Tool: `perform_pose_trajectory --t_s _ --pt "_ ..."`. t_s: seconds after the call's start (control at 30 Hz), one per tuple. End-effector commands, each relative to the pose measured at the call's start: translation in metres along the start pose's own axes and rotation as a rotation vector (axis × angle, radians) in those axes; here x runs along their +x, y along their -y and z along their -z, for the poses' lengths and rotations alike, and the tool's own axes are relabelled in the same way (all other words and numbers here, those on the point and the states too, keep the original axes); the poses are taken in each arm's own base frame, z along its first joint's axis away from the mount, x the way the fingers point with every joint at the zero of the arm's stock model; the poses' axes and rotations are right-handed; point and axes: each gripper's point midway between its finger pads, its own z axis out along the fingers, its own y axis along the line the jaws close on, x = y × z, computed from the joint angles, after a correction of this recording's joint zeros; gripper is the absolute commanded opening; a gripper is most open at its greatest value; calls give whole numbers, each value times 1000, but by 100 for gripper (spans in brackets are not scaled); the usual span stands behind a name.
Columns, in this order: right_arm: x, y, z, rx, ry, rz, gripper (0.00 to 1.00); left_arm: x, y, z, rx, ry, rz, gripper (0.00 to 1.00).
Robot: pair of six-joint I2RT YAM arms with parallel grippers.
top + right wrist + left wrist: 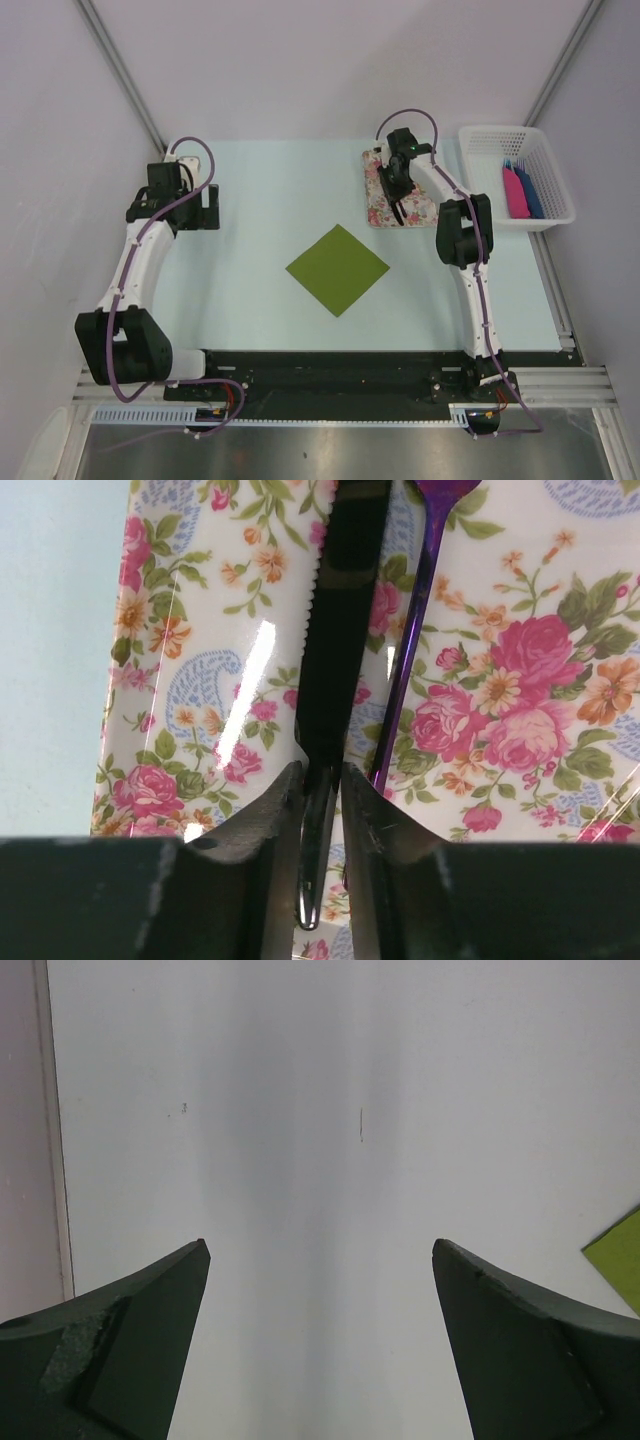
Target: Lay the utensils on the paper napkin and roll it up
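Observation:
The olive-green paper napkin (337,269) lies flat as a diamond at the table's middle; one corner of it shows in the left wrist view (618,1258). The dark utensils lie on the floral mat (379,196) at the back right. My right gripper (322,772) is shut on a dark serrated knife (338,610), held by its handle over the mat (190,690). A purple utensil (408,630) lies beside it on the mat. My left gripper (320,1250) is open and empty over bare table at the far left.
A white basket (516,175) with pink and blue flat pieces stands at the back right, next to the mat. Grey walls close in both sides. A black strip and metal rail run along the near edge.

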Motion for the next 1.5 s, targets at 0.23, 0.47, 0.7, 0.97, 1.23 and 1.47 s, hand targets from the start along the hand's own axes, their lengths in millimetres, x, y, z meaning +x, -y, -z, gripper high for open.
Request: perform_pose_trajectory --t_s 0.23,0.47,0.7,0.97,1.23,1.47 --pt "46 2 -12 -42 -158 -19 0 -24 -2 5 5 62 -27 99" --pt "-5 4 32 -56 20 -60 0 -31 2 4 26 90 -14 99" --pt "-25 1 58 -46 95 -111 0 -34 2 4 21 102 3 100" --pt "-36 -12 85 -29 145 -168 0 -34 1 2 13 113 33 100" --pt "-17 -78 121 -90 162 -230 0 -24 -2 -4 -16 112 73 100" --pt "21 -127 130 -79 161 -382 0 -11 -1 -12 -19 90 79 100"
